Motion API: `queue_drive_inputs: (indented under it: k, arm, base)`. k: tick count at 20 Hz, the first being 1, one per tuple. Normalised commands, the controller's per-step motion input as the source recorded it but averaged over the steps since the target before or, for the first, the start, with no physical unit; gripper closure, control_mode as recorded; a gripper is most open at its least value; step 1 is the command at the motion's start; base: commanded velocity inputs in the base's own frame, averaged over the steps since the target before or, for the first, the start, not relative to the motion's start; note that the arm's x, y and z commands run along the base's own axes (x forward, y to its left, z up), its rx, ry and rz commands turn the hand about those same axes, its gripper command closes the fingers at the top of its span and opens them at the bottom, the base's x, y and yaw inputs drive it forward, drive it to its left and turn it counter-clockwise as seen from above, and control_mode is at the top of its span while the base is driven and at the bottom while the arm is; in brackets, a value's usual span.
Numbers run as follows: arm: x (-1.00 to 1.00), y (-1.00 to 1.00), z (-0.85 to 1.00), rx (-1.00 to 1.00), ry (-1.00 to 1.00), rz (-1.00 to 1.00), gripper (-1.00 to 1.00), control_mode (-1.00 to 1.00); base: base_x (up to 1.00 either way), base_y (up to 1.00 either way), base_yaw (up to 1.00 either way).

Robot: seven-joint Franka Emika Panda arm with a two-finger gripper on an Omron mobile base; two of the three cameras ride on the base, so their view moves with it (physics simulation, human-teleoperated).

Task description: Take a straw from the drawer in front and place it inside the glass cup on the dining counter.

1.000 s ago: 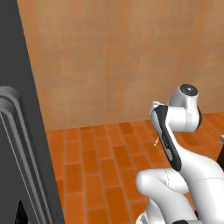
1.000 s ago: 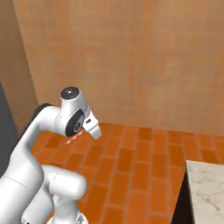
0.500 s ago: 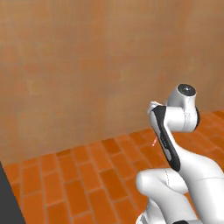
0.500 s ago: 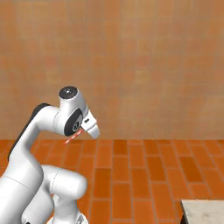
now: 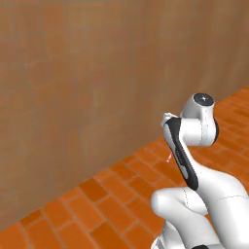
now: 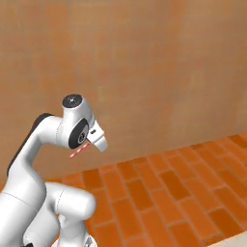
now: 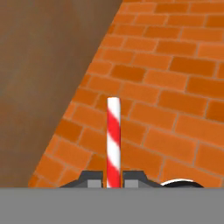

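Observation:
My gripper (image 7: pixel 113 177) is shut on the straw (image 7: pixel 113 135), a thin red and white striped stick that rises straight up between the two dark finger tips. In the right base view the straw (image 6: pixel 77 152) pokes out slanting down to the left from under the folded hand (image 6: pixel 94 140). A short red bit of the straw (image 5: pixel 168 156) peeks out beside the forearm in the left base view. The arm is folded back close to its base. The drawer and the glass cup are out of view. A pale sliver (image 6: pixel 239 242), too small to name, sits in the right base view's bottom right corner.
A plain brown wall (image 5: pixel 87 87) stands close ahead and takes up most of both base views. Orange brick floor (image 6: pixel 183 193) runs along its foot, and it lies below the hand (image 7: pixel 175 87).
The whole picture has shifted, so the base has turned. The dark cabinet left the left view and the marble corner slid almost out of the right view. Arm and held straw keep their pose.

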Motion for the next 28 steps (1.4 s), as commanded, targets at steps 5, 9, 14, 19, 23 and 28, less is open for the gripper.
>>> queue_drive_inputs:
  k: [5,9,14,19,23,28]
  arm:
    - [0.00,0.00,0.00,0.00,0.00,0.00,1.00,1.00]
    - [0.00,0.00,0.00,0.00,0.00,0.00,1.00,1.00]
    - [0.00,0.00,0.00,0.00,0.00,0.00,1.00,1.00]
    - [0.00,0.00,0.00,0.00,0.00,0.00,1.00,1.00]
    - [0.00,0.00,0.00,0.00,0.00,0.00,1.00,1.00]
    - [0.00,0.00,0.00,0.00,0.00,0.00,1.00,1.00]
  base:
    - [0.60,0.01,-0.66]
    - [0.59,0.06,-0.67]
    - [0.66,0.15,-0.65]
    - [0.80,0.44,-0.60]
    - [0.95,0.63,-0.56]
    - [1.00,0.66,-0.56]
